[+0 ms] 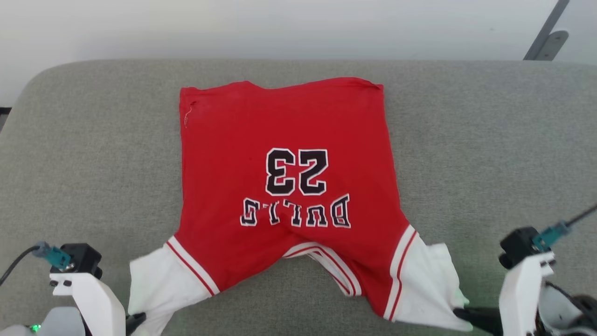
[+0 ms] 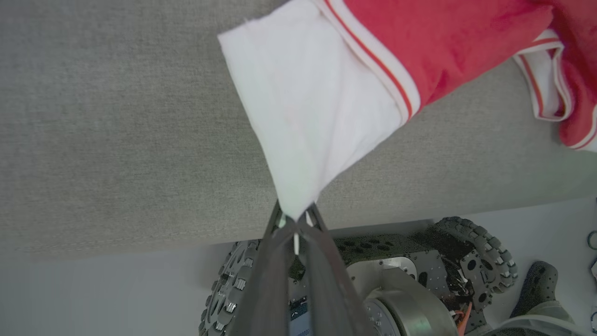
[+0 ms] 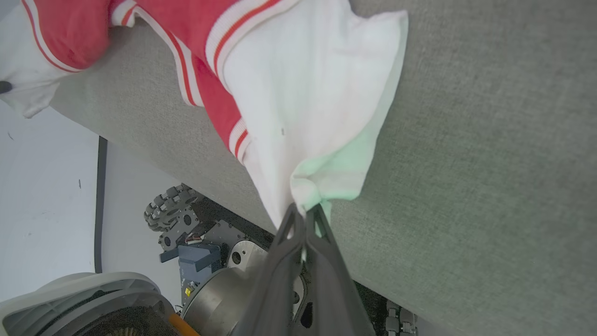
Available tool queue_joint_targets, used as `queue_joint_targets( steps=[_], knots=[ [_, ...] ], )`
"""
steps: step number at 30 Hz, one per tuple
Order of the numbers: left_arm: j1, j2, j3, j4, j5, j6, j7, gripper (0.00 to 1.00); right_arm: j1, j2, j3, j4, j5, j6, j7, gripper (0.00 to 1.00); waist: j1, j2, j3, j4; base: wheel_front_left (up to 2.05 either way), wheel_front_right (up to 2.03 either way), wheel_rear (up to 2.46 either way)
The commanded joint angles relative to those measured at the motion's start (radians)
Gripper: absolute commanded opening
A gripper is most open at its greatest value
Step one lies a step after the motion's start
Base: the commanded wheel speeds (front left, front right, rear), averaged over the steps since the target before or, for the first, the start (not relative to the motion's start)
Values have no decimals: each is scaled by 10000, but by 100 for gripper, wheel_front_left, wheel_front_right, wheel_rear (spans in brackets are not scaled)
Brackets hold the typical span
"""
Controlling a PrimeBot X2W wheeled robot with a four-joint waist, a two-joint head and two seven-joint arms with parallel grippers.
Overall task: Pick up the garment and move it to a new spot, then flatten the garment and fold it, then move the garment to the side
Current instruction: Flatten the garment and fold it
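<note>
Left fingers (image 2: 266, 280) and right fingers (image 3: 273, 280) pinch garment (image 1: 284, 126) sleeves.

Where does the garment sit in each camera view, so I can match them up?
Head view: garment at centre, spread on the grey cushion.
Left wrist view: upper right, white sleeve pinched by the left gripper.
Right wrist view: upper left to centre, white sleeve pinched by the right gripper.
Shared landmark: striped neckline.
</note>
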State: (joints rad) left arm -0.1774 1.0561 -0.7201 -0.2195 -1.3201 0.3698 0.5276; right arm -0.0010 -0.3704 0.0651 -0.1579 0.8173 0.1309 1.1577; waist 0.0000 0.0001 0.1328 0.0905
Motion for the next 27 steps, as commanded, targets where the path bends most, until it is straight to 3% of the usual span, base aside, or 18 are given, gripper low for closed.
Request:
queue_joint_targets(
  steps=[1,7,8,9,10,11,16,22,27],
  knots=[
    [216,25,66,-159,-150,117,-141,0,413,332,-368,-445,-210,-4,305,0,0,-1,115,63,0,0,0],
    [290,-398,54,77,-31,-107,-624,0,979,1156,-698,-801,-1357,-4,23,0,0,-1,454,155,0,0,0],
    [214,-511,45,182,4,-195,-704,0,947,1269,-651,-639,-1613,-5,-216,10,0,-1,507,158,0,0,0],
    [122,-654,39,284,42,-288,-784,0,886,1320,-559,-482,-1847,-4,-470,27,0,-1,557,167,0,0,0],
    [52,-783,26,403,93,-376,-840,0,809,1286,-393,-333,-2027,-4,-679,77,0,-1,611,180,0,0,0],
    [-10,-883,-13,524,151,-467,-900,0,727,1230,-253,-204,-2181,-4,-917,100,0,-1,651,190,0,0,0],
    [-332,-1308,-15,848,380,-925,-1234,0,438,1025,2,-118,-2566,-4,-1417,100,0,-1,839,270,0,0,0],
    [-637,-1658,65,1130,611,-1369,-1680,0,-420,907,-137,-1318,-2791,-4,-1371,100,0,-1,1205,373,0,0,0],
    [-917,-1844,14,1183,711,-1584,-1670,0,-2036,1529,-794,-1699,-3513,-4,-2222,100,0,-1,1597,584,0,0,0]
  ],
)
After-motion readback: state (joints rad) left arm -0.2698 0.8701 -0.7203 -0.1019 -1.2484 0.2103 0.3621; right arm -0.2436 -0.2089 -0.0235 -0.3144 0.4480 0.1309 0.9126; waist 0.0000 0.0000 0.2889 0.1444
